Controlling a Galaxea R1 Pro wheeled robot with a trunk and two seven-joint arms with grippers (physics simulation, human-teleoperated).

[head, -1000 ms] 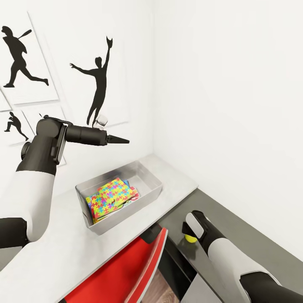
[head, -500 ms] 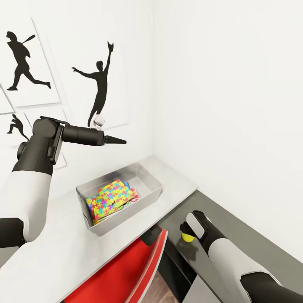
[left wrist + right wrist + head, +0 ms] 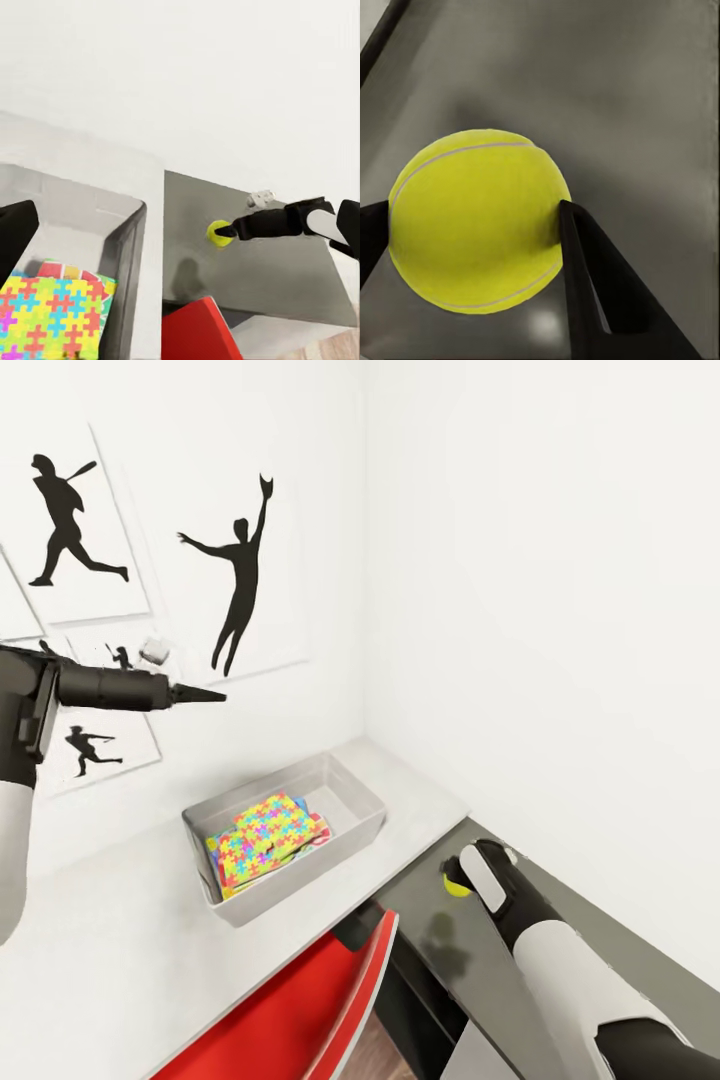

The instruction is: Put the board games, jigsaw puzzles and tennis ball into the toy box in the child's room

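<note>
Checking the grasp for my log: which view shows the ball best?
The right wrist view: the ball is seen close up, pinched between the right claw's fingers above the dark surface. The head view and left wrist view show it small at the claw's tip.

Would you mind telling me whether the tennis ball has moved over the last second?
Yes. The tennis ball, clamped in the right gripper, has risen off the dark grey table and now casts a shadow below it, a little nearer the toy box.

Red chair [image 3: 300, 1010]: pushed under the white table [image 3: 120, 950] (front edge).
Grey surface [image 3: 560, 900]: lower, just beside the white table, against the wall.
</note>
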